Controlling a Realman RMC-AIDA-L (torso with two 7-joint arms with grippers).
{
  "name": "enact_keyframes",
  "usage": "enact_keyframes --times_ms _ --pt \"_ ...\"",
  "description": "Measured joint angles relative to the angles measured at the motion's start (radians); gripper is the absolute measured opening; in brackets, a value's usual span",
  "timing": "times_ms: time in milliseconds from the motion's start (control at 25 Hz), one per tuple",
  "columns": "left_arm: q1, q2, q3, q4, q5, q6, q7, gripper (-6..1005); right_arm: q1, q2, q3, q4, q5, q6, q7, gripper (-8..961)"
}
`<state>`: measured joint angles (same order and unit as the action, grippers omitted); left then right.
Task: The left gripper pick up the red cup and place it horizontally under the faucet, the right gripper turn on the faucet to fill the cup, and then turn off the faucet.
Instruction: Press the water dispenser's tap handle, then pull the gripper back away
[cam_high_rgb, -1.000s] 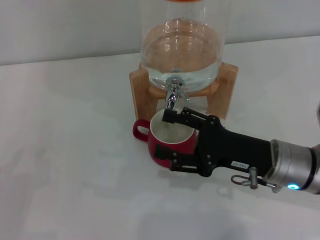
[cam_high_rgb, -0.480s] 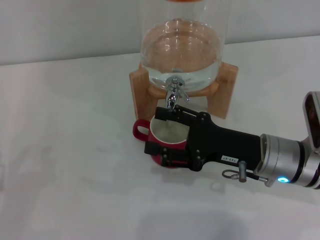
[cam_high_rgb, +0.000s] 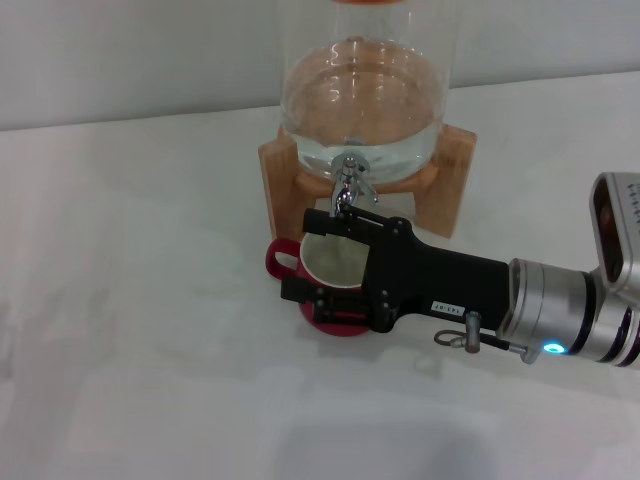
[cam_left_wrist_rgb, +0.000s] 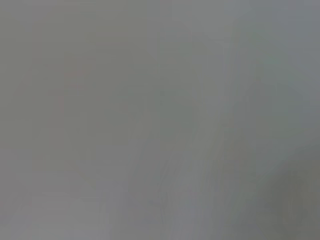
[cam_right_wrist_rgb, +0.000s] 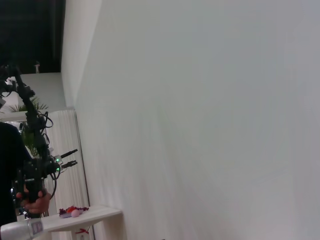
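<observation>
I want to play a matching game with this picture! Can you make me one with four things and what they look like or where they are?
Things:
1. red cup
2. faucet
3. glass dispenser
4. wooden stand

Clues:
A. shiny chrome, sticks out above the cup
B. sits between the fingers of the right gripper
C. light brown, carries the dispenser
D. clear, with water inside

Pairs: 1-B, 2-A, 3-D, 4-C
</observation>
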<state>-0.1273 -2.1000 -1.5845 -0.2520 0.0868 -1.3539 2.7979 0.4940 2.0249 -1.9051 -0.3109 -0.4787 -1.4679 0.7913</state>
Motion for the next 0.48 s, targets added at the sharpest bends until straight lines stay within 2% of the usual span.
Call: enact_keyframes --times_ms 480 --pt "-0.002 0.0 0.0 0.001 0.004 -0.002 0.0 480 0.009 -0.003 0.01 -0.001 0.009 0.026 -0.003 839"
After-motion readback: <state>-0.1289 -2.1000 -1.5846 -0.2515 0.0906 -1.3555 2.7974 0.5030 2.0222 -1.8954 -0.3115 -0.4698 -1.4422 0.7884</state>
